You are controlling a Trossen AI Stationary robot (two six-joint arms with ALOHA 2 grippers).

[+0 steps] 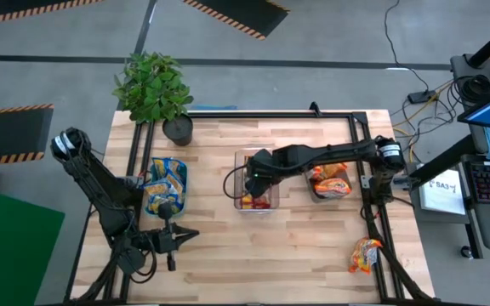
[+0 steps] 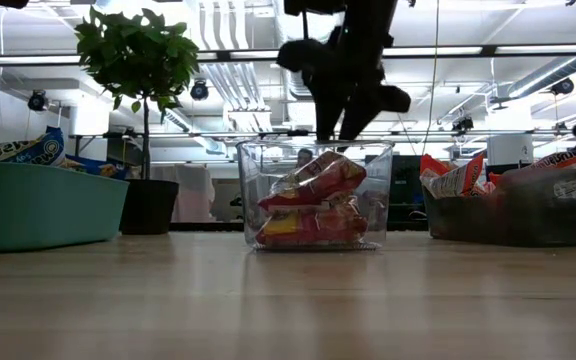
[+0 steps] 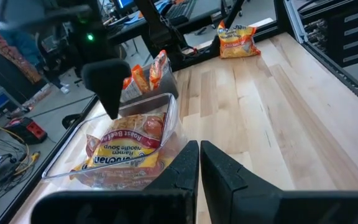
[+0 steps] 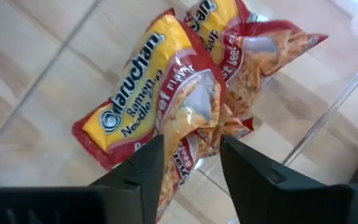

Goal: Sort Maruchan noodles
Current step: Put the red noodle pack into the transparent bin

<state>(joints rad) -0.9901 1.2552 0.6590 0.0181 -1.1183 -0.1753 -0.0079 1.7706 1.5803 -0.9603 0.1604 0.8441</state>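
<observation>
A clear bin (image 1: 238,161) at the table's middle holds red-edged Maruchan noodles (image 4: 135,106). The top packet (image 2: 318,178) leans tilted on the one lying flat under it. My right gripper (image 4: 191,162) hangs open just above this bin (image 2: 253,190), pointing steeply down. Its fingers stand to either side of the top packet's crumpled end (image 4: 197,118), clear of it in the low view. My left gripper (image 3: 199,155) waits shut near the table's front left (image 1: 181,238), holding nothing.
A teal bin (image 1: 183,174) on the left holds blue-edged packets. A grey bin (image 1: 315,191) on the right holds orange-edged ones. One loose orange packet (image 1: 365,253) lies at the front right. A potted plant (image 1: 153,85) stands at the far left corner.
</observation>
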